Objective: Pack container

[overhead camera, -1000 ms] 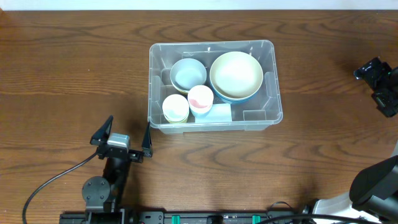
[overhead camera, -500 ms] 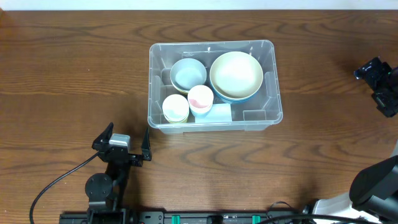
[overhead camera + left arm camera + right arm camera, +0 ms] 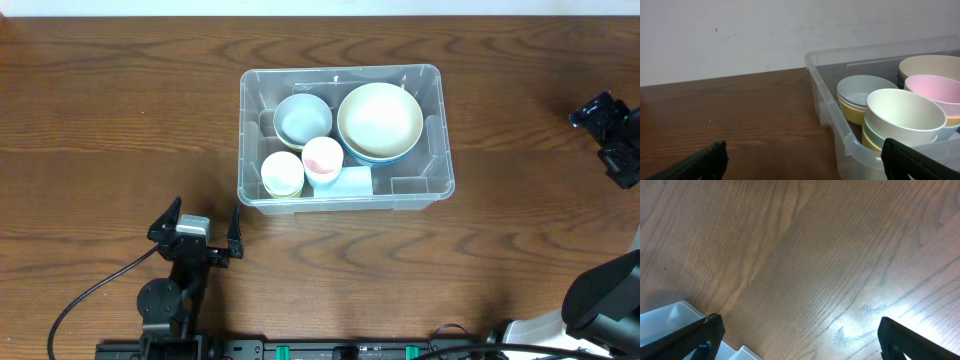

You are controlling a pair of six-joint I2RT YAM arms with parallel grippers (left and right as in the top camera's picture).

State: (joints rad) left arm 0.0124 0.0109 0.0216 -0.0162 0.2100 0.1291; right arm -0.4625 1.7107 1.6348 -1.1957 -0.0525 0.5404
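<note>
The clear container (image 3: 340, 70) stands at the table's middle. Inside it are a grey-blue bowl (image 3: 303, 118), a big cream bowl (image 3: 379, 120) nested in a blue one, a pale yellow cup (image 3: 283, 174) and a pink cup (image 3: 322, 159), with a white label (image 3: 352, 182) on the front wall. My left gripper (image 3: 205, 216) is open, empty, just off the container's near left corner. In the left wrist view the container's rim (image 3: 826, 100) rises just beyond the open left gripper (image 3: 805, 162). My right gripper (image 3: 608, 128) is far right, open over bare wood (image 3: 800, 337).
Dark wooden table (image 3: 120, 110) all round the container. A black cable (image 3: 90, 290) trails from the left gripper to the near edge. A white-edged object (image 3: 670, 317) shows at the lower left of the right wrist view.
My left gripper has drawn back a little toward the table's near edge and then held still. The right arm and the container's contents have not moved.
</note>
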